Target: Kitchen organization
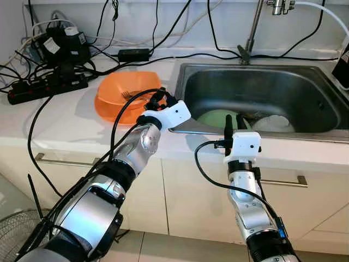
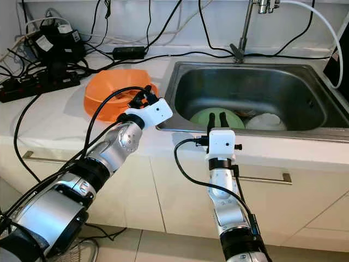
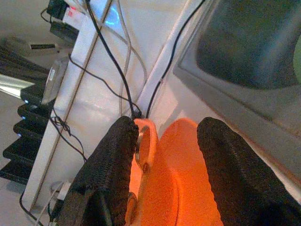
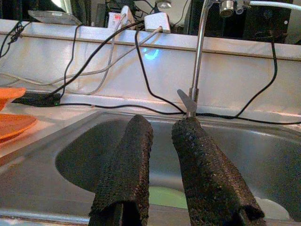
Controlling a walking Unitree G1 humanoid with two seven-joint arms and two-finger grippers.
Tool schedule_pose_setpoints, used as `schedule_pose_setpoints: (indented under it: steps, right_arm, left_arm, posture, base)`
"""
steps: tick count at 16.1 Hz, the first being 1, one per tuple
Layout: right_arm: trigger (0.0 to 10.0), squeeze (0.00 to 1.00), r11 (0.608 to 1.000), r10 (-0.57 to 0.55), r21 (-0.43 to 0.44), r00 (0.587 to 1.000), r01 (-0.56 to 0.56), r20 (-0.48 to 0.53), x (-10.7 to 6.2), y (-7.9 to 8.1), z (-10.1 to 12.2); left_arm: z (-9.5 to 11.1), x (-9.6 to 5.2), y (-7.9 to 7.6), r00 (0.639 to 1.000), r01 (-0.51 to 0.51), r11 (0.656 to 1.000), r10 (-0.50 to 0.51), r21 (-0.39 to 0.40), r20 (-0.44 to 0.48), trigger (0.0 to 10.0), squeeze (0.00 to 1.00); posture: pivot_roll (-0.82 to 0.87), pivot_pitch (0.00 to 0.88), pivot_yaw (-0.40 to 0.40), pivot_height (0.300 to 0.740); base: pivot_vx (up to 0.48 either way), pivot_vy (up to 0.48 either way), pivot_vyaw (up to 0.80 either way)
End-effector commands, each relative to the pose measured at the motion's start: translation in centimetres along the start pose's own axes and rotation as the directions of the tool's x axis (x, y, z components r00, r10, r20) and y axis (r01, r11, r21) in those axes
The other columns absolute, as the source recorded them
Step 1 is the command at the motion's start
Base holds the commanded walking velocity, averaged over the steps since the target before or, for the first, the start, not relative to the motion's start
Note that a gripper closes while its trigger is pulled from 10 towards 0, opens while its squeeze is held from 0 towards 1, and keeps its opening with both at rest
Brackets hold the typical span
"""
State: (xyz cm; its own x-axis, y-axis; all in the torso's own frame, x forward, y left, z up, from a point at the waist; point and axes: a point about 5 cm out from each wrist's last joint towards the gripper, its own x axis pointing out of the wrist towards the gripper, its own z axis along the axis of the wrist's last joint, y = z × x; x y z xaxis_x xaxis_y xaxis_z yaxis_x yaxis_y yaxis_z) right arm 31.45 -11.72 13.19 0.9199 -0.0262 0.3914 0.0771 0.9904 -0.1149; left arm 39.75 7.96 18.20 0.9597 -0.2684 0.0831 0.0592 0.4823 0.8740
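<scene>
Orange bowl point(image 1: 126, 95) under left claw point(image 1: 157, 100)

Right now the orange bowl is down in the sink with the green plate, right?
No. The orange bowl sits on the counter left of the sink, as the left eye view shows. The green plate is in the sink.

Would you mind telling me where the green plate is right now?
The green plate lies at the bottom of the sink, beside a white dish on its right, just beyond the right gripper in the eye views.
</scene>
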Motion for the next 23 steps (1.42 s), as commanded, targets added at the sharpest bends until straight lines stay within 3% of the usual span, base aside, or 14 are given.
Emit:
schedule_pose_setpoints:
  steps: [1, 7, 8, 9, 23]
  right_arm:
    - [10.0, 0.00, 1.000, -0.011, 0.016, 1.000, 0.011, 0.009, 0.14, 0.02, 0.20]
    - [10.0, 0.00, 1.000, -0.014, 0.016, 1.000, 0.014, 0.009, 0.13, 0.01, 0.21]
    - [10.0, 0.00, 1.000, -0.015, 0.016, 1.000, 0.014, 0.008, 0.12, 0.01, 0.20]
    - [10.0, 0.00, 1.000, -0.015, 0.017, 1.000, 0.015, 0.007, 0.11, 0.03, 0.19]
    - [10.0, 0.00, 1.000, -0.006, 0.017, 1.000, 0.006, 0.004, 0.14, 0.11, 0.14]
  left_arm:
    - [0.50, 0.38, 0.70, 1.000, -0.026, 1.000, 0.026, 0.013, 0.013, 10.0, 0.00]
    - [0.50, 0.87, 1.46, 0.997, -0.070, 0.996, 0.071, 0.046, -0.012, 10.0, 0.00]
    - [0.47, 0.86, 1.41, 0.997, -0.069, 0.997, 0.070, 0.045, -0.014, 3.0, 0.00]
    - [0.40, 0.84, 1.35, 0.997, -0.069, 0.997, 0.070, 0.044, -0.016, 0.0, 0.00]
    - [0.37, 0.68, 1.01, 0.997, -0.075, 0.997, 0.075, 0.037, -0.001, 0.0, 0.00]
  posture:
    - [0.04, 0.010, 0.090, 0.740]
    - [0.04, 0.012, 0.092, 0.740]
    - [0.04, 0.011, 0.092, 0.740]
    - [0.04, 0.011, 0.093, 0.740]
    - [0.04, 0.012, 0.085, 0.740]
  base:
    - [0.000, 0.000, 0.00]
    - [0.000, 0.000, 0.00]
    - [0.000, 0.000, 0.00]
    - [0.000, 0.000, 0.00]
    - [0.000, 0.000, 0.00]
